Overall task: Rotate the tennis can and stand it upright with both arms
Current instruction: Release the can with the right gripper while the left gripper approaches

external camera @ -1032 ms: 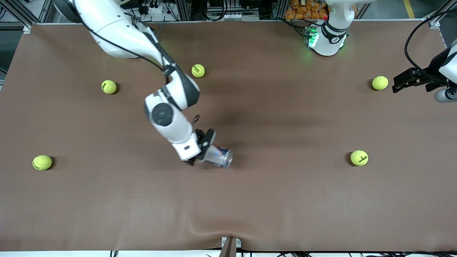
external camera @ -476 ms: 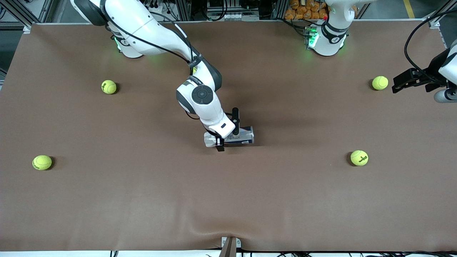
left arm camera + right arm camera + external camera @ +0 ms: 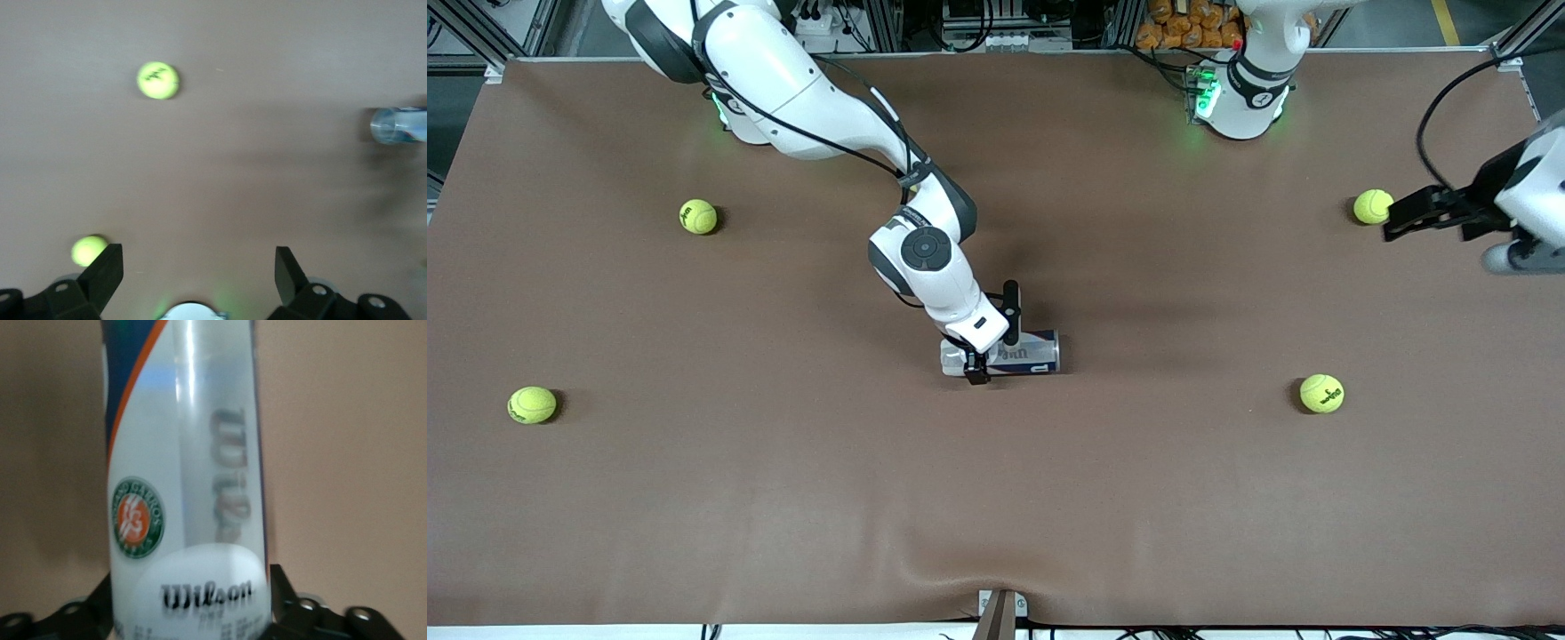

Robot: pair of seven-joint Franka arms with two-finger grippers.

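Observation:
The tennis can is a clear tube with a white, navy and red label. It lies on its side on the brown table, near the middle. My right gripper is down over it and open, one finger on each side of the tube. In the right wrist view the can fills the space between the fingers. My left gripper hangs open and empty over the left arm's end of the table. Its wrist view shows the spread gripper and the can's end farther off.
Several yellow-green tennis balls lie scattered: one just beside the left gripper, one nearer the camera at that end, and two toward the right arm's end. A clamp sits at the table's front edge.
The right arm swung the can toward the table's middle and laid it flat, then spread its fingers off it. The left gripper shifted slightly toward the nearby ball.

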